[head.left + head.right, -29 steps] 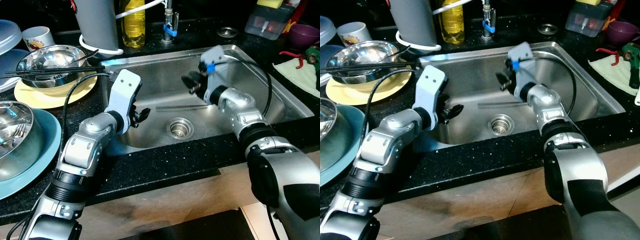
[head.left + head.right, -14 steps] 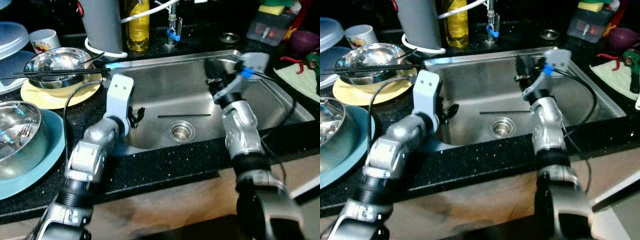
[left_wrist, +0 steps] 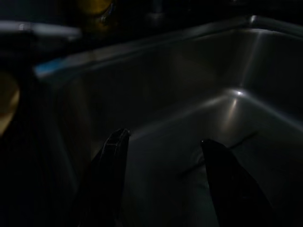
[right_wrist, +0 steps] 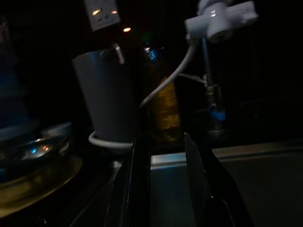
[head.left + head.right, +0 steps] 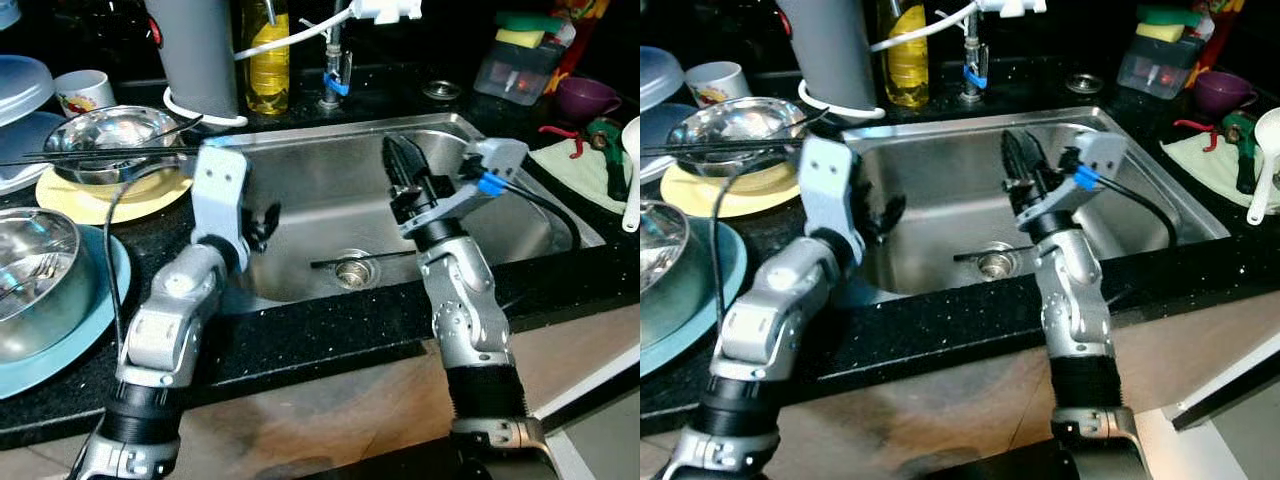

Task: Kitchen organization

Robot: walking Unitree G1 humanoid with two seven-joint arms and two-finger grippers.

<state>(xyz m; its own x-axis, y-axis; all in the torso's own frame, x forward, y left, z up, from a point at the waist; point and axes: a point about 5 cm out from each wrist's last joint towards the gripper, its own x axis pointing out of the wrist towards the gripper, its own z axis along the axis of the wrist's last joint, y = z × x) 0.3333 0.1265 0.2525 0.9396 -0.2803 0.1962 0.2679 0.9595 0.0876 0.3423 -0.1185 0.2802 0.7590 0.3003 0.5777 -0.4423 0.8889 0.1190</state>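
Left pincer [image 5: 262, 222]: centre left of the head view, inside the sink [image 5: 330, 150] by its left wall, fingers [image 3: 110, 163] apart with nothing between them.
Right pincer [image 5: 402, 168]: centre of the frame, raised above the basin, fingers pointing up toward the back wall, slightly apart and holding nothing; the wrist view looks between them at the grey cylinder and the bottle.
Chopstick [image 5: 360, 260]: one dark thin stick, flat on the sink floor, lying across the drain [image 5: 350, 269], lower centre of the basin, apart from both pincers.
Chopsticks, pair [image 5: 100, 154]: dark, laid across the rim of a steel bowl [image 5: 105, 130], upper left.
Yellow plate [image 5: 70, 200]: under that bowl, on the black speckled surface [image 5: 330, 335].
Second steel bowl [image 5: 30, 270]: left edge, on a blue plate [image 5: 95, 325]; a fork [image 5: 35, 266] lies in it.
White cup [image 5: 82, 88]: upper left, behind the first bowl.
Grey cylinder [image 5: 195, 50]: top, left of centre, upright on a white base.
Yellow bottle [image 5: 265, 60]: just beside the cylinder.
Tap [image 5: 335, 60]: top centre, blue band, with a white hose.
Clear container [image 5: 520, 65]: upper right, a yellow-green sponge [image 5: 525, 30] on top.
Purple bowl [image 5: 585, 95]: upper right corner.
Pale cloth [image 5: 580, 160]: right edge.
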